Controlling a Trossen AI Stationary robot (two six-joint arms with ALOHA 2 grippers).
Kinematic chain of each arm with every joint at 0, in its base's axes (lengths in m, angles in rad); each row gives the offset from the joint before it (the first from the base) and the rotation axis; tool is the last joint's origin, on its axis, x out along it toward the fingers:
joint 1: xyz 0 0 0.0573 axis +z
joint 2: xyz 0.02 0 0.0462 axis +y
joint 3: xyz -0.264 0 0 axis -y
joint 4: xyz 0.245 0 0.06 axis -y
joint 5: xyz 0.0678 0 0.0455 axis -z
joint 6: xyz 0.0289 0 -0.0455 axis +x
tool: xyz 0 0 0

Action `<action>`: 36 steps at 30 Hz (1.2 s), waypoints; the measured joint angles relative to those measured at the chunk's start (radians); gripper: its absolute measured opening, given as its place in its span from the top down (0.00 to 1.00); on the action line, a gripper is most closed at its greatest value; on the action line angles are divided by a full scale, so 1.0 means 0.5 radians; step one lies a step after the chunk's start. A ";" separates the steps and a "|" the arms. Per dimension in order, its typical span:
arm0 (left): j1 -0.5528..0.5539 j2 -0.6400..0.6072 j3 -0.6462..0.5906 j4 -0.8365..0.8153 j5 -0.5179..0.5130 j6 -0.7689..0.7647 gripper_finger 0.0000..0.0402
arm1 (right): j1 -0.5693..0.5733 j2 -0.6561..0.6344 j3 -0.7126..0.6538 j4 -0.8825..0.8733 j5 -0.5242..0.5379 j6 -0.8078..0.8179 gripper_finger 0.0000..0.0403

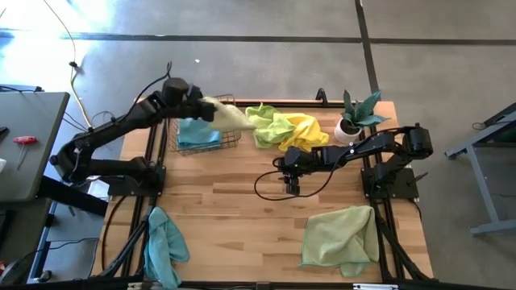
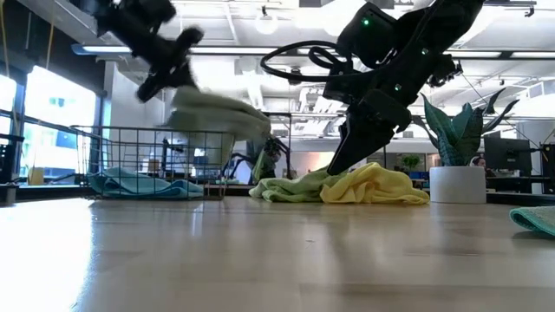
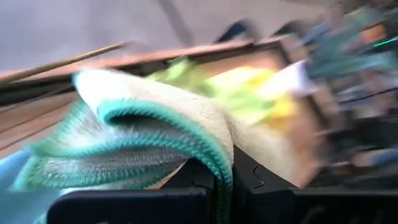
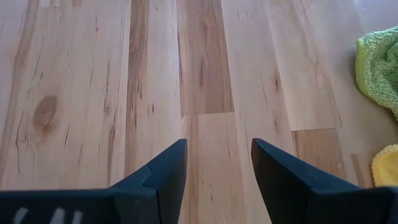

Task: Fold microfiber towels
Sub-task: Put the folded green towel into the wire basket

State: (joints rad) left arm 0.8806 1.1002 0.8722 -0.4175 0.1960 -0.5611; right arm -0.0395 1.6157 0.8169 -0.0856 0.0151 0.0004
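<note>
We've got the left gripper (image 1: 211,110) clamped on a pale sage towel (image 1: 230,114), upper centre of the high view, above the wire basket (image 1: 230,143). Right gripper (image 1: 291,186) spread, empty, mid-table. Risk: trailing edge snags the basket rim, dragging it.

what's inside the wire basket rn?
A light blue towel lies in the wire basket. The left claw, shut on a pale towel, hangs over its rim and hides part of the inside.
</note>
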 joint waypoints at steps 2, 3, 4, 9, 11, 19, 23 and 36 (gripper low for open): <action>0.105 0.027 0.000 -0.201 -0.023 0.144 1.00 | 0.000 0.000 0.000 0.001 0.000 0.000 0.57; 0.153 0.041 0.000 -0.283 -0.054 0.216 1.00 | 0.000 0.000 0.000 0.000 0.000 0.000 0.57; 0.196 0.056 0.000 -0.354 -0.099 0.287 1.00 | 0.000 0.000 0.000 0.000 0.000 0.000 0.57; 0.341 0.185 0.000 -0.578 -0.275 0.593 1.00 | 0.000 0.000 0.000 0.000 0.000 0.000 0.57; 0.360 0.251 0.000 -0.605 -0.288 0.664 1.00 | 0.000 0.000 0.000 0.000 0.000 0.000 0.57; 0.354 0.450 0.000 -0.656 -0.407 0.716 1.00 | 0.000 0.000 0.000 0.001 0.000 0.000 0.57; 0.313 0.476 0.000 -0.781 -0.432 0.676 1.00 | 0.000 0.000 0.000 0.000 0.000 0.000 0.57; 0.179 0.453 0.000 -1.034 -0.580 0.254 0.96 | 0.000 0.000 0.000 0.000 0.000 0.000 0.57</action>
State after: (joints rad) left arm 0.9700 1.3266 0.8722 -0.9344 -0.0941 -0.4340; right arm -0.0395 1.6157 0.8169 -0.0856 0.0151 0.0006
